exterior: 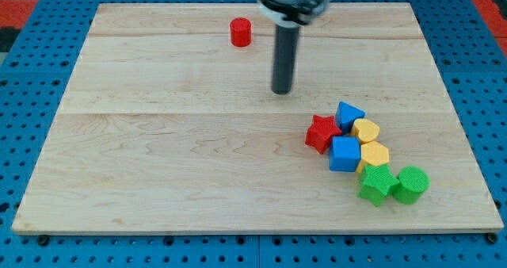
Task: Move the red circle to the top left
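Approach step: your rod, w/ no jaws and holding nothing, has my tip [281, 91] right of and below the red circle [241, 32] near top centre, apart; next, get to its right side & push left.

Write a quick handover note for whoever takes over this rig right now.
My tip is on the board, to the lower right of the red circle, not touching it.
The red circle sits near the top edge, left of centre.
The other blocks are clustered at the lower right, away from the job.
Done: nothing certain. Left: get my tip to the circle's right and push it left into the top left corner.
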Tool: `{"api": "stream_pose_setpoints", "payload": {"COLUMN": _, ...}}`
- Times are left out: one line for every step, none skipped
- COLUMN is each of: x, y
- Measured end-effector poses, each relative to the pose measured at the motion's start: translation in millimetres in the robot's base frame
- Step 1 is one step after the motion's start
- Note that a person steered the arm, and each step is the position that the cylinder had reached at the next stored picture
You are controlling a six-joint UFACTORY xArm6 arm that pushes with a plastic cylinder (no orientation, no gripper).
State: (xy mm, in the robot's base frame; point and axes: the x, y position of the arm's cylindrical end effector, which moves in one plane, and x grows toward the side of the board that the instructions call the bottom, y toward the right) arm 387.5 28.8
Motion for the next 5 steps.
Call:
{"api": "stream_pose_setpoints", "payload": {"x": -41.9, "y": 71.0}}
{"api": "stream_pose_setpoints", "payload": {"x": -120.0, "y": 78.1}}
{"api": "stream_pose_setpoints", "payload": {"x": -138.8, "y": 29.6}}
{"api": "stream_pose_setpoints", "payload": {"x": -143.5, "y": -34.2}}
{"api": "stream_pose_setpoints", "payload": {"x": -104.2, "y": -34.5}}
